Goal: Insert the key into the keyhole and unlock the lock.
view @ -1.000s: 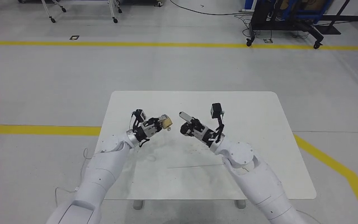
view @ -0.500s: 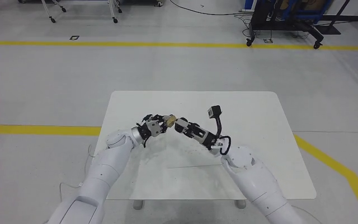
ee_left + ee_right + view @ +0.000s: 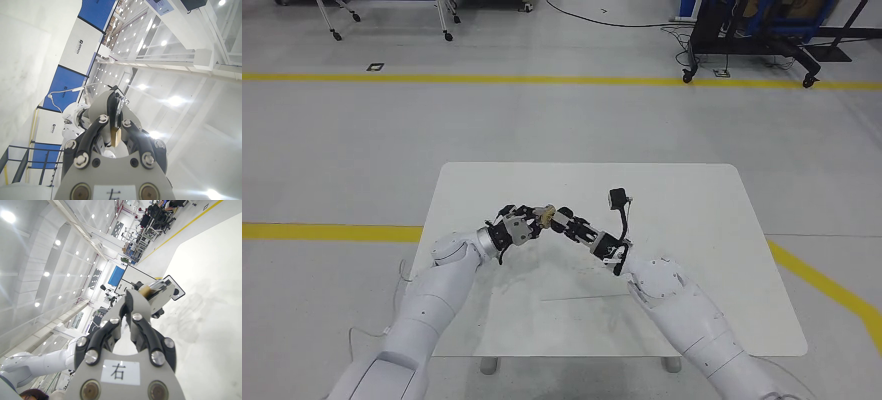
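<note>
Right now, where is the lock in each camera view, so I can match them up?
Top view: lock above the table's middle, held by the left gripper, the right gripper close beside it.
Left wrist view: lock between that gripper's own fingers.
Right wrist view: lock just beyond the right gripper's fingertips, in the other gripper.
Shared landmark: the left gripper clamping the lock.

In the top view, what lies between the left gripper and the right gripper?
The brass lock, held at the tip of the left gripper; the right gripper comes right up to it. The top view shows no bare table between them.
</note>
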{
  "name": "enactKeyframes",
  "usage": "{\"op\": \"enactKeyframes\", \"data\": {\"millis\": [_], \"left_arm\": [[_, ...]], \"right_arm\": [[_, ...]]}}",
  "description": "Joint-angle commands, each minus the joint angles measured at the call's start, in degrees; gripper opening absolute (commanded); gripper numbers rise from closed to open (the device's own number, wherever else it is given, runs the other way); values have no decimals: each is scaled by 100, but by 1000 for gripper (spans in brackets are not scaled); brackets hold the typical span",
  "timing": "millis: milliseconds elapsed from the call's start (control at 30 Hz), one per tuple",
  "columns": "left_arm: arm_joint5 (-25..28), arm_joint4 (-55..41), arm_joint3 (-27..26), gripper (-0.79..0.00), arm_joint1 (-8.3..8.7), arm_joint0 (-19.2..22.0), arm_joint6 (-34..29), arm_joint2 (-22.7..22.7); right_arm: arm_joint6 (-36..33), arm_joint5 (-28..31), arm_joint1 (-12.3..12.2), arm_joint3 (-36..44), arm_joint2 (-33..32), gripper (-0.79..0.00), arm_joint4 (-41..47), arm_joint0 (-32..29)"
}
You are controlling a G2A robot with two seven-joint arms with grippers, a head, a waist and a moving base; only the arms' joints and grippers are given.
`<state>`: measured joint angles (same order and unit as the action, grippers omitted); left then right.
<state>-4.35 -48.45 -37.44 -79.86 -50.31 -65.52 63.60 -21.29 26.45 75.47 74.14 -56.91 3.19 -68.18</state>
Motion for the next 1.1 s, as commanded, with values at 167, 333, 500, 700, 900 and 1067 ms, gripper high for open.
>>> {"op": "enactKeyframes", "data": {"millis": [167,333,500,700,900,1067], "left_arm": [[306,197,-90,-785,19,-27,252,25],[862,609,-265,-785,63,-83,658,55],[1547,794,-518,-785,90,-198,1024,158],[2118,823,-766,-785,97,-339,1250,259],[2557,1096,-945,-785,111,-417,1326,264],[2704,1168,-1057,-785,116,-476,1339,277]], "right_arm": [[-62,231,-22,277,-134,0,218,-180],[-62,231,-22,277,-134,0,218,-180],[-85,183,-15,322,-117,0,355,-230],[-907,-305,-10,285,-205,-419,1816,-311],[-1189,-935,32,-1,-174,-456,2482,-176],[-1255,-1101,102,-190,-41,-502,2737,-30]]}}
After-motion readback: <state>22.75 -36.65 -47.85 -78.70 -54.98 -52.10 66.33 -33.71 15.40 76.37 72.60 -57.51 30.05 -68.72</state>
